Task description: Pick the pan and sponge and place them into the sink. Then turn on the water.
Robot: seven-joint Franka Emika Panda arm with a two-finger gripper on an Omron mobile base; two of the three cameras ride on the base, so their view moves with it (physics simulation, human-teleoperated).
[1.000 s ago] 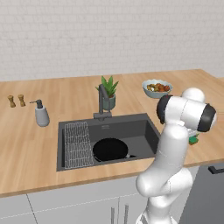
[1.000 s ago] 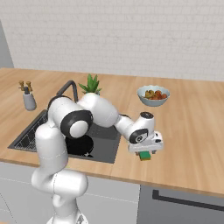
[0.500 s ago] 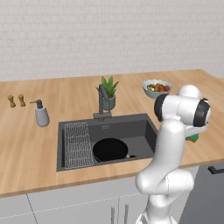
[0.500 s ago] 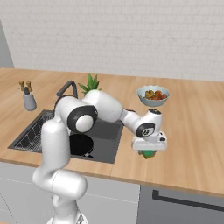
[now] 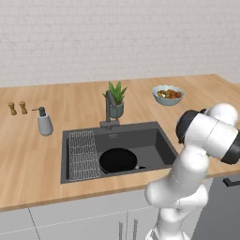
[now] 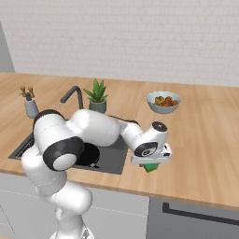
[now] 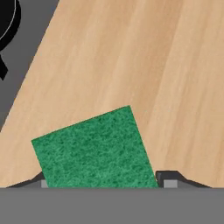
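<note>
Looking along the tool (image 7: 103, 183), you see its two dark fingertips (image 7: 168, 178) standing on either side of the sponge (image 7: 95, 149), one at each lower corner of the green top; whether they press on it you cannot tell, since the bottom of that view cuts off the tips and the sponge's near edge. The sponge is at the wooden counter (image 7: 131, 57), right of the sink (image 5: 145, 140). In the right base view the white hand covers nearly all of it, leaving a sliver of green under the wrist (image 6: 150, 166). In the left base view the arm's upper links hide that patch of counter.

The pan (image 5: 118, 160) sits in the sink beside the wire rack (image 5: 82, 154), its handle short and hard to make out against the dark basin. The faucet (image 5: 109, 107) stands behind the sink, partly overlapping the potted plant (image 5: 117, 99). No writing is readable on the soap dispenser (image 5: 44, 123) or on the bowl of fruit (image 5: 168, 94).
</note>
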